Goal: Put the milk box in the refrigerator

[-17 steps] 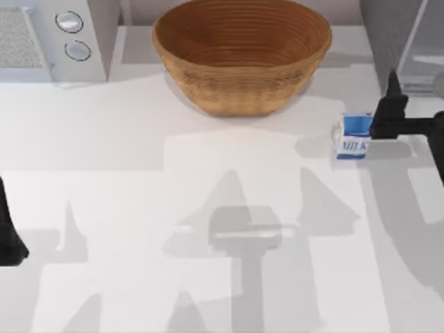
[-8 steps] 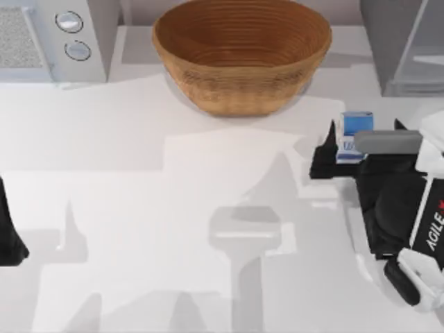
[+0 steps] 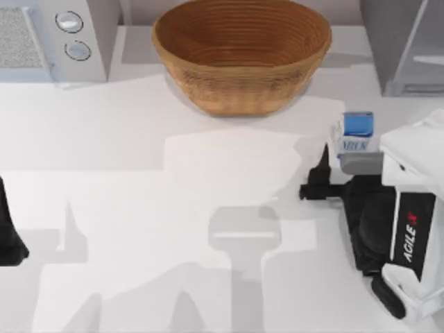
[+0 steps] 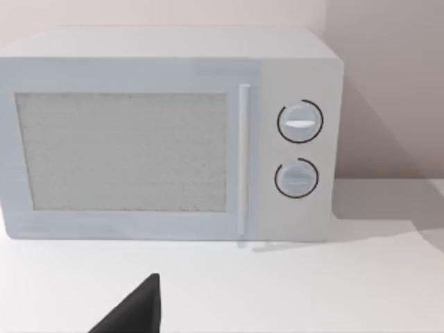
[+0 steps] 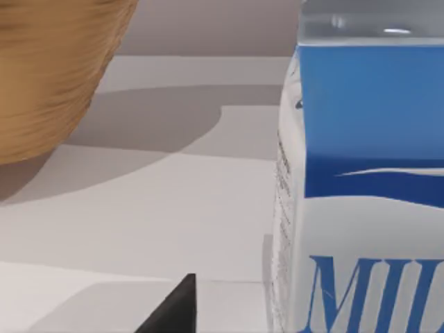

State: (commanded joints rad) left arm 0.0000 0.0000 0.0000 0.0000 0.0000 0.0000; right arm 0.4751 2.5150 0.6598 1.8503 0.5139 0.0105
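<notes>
Milk box: the milk box point(image 3: 356, 132) stands upright on the table point(image 3: 139, 139) towards the right side, blue top up, with bare surface showing on its left.
Right gripper: the right gripper point(image 3: 347, 182) sits just in front of the carton, low over the table; one dark finger point(image 3: 320, 179) points out to the carton's left. In the right wrist view the carton point(image 5: 364, 180) is very close, and a dark fingertip point(image 5: 173, 309) lies beside it, not touching. Whether the fingers are spread or closed cannot be told.
Refrigerator: the refrigerator point(image 3: 402, 41) stands at the back right corner, behind the carton and apart from it.
Wicker bowl: the wicker bowl point(image 3: 241, 52) sits at the back centre, left of the carton, with a gap between them.
Microwave: the microwave point(image 3: 55, 38) fills the back left corner.
Left gripper: the left gripper point(image 3: 8, 239) rests at the table's left edge; finger spacing cannot be told.
Open room: the table's middle and front are bare.
</notes>
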